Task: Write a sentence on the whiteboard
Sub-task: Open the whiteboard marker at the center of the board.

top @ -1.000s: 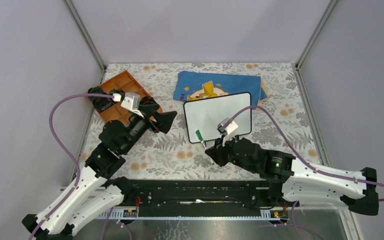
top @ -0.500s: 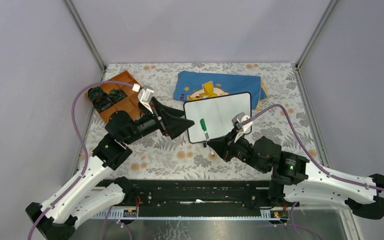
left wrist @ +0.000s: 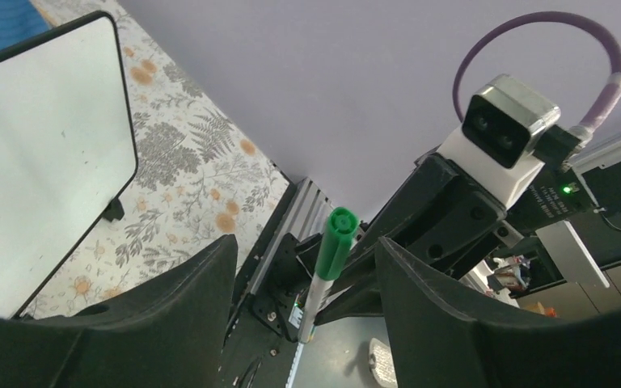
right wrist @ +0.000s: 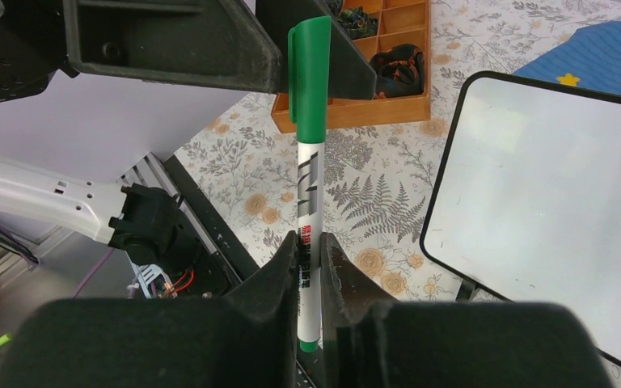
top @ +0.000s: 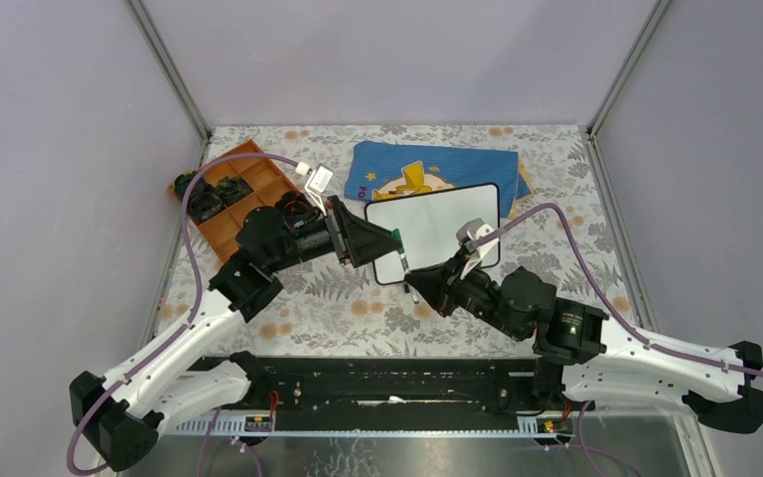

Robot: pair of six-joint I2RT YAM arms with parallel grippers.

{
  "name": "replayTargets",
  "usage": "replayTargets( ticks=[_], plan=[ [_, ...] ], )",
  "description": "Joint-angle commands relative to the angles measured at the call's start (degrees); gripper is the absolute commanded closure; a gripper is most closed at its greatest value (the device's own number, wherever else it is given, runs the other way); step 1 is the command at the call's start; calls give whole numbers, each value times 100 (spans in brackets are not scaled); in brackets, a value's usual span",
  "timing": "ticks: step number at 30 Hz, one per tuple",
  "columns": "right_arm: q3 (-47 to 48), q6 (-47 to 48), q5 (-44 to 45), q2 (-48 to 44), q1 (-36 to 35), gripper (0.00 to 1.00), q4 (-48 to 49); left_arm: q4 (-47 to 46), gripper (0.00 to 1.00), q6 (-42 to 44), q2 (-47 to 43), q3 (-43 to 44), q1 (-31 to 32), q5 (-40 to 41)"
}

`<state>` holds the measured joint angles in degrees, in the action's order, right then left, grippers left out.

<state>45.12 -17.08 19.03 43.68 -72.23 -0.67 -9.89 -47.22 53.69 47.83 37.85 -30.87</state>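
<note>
— Floral-patterned surface (top: 338,298), pale walls all round; where does the whiteboard (top: 447,224) sit?
— Mid-surface, its far edge overlapping a blue cloth (top: 427,164). It has a thin black frame with rounded corners, a little black foot under the near edge, and a plain white face.
— And the marker (right wrist: 309,162)?
— Just off the board's near left corner: white barrel, green cap on. The right claw (right wrist: 309,250) pinches the barrel's lower end, cap pointing toward the other arm.
— The left claw (left wrist: 307,267)?
— Its fingers stand fairly wide either side of the cap, a gap showing on each side. An orange tray (top: 233,194) lies beyond it, far left.
</note>
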Motion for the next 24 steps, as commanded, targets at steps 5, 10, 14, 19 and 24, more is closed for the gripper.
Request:
replayTargets(
  ticks=[5,10,14,19,24],
  plan=[
    [361,126,86,202,-37,100,430,-795,46,-291,44,86,16,-347],
    [366,117,144,261,-37,100,522,-825,53,-314,36,8,21,-381],
    [383,118,144,313,-37,100,550,-856,63,-318,-3,-58,21,-384],
    [368,91,142,316,-37,100,563,-865,77,-323,-8,-113,27,-395],
    [357,76,116,308,-33,100,570,-891,92,-345,-13,-160,38,-402]
  ],
)
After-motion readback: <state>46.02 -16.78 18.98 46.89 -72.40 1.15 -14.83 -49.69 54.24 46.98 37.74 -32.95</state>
